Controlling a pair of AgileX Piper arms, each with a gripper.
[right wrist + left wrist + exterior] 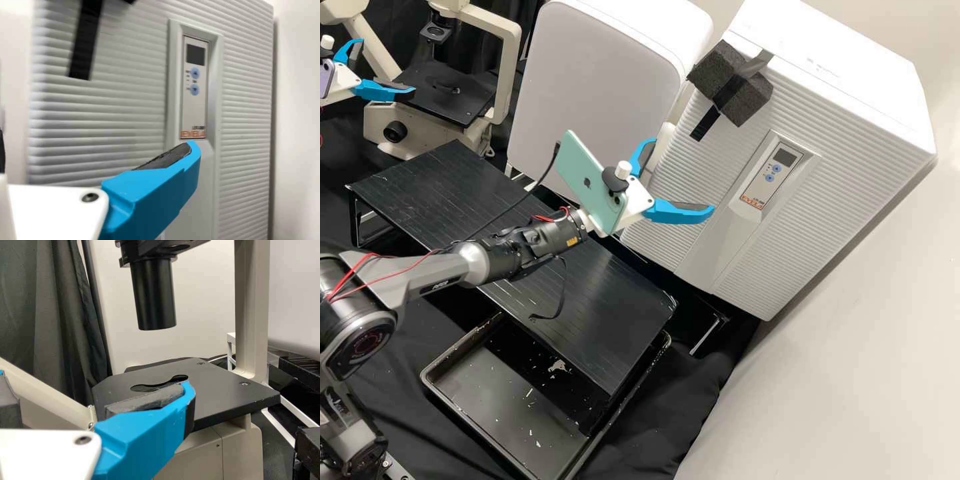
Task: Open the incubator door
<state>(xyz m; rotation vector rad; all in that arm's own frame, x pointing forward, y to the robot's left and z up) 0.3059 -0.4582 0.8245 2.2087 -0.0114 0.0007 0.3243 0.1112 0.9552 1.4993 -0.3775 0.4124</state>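
In the high view, the closed incubator door point(827, 200) stands at two o'clock; the right gripper point(684, 175) is at nine o'clock from its control panel point(785, 157), jaws spread apart, holding nothing; whether it touches the door I cannot tell; the left gripper point(388, 67) is at ten o'clock in the view, near the microscope point(509, 67), jaws likewise parted and unladen; a dark foam block point(747, 100) sits at eleven o'clock from the panel.
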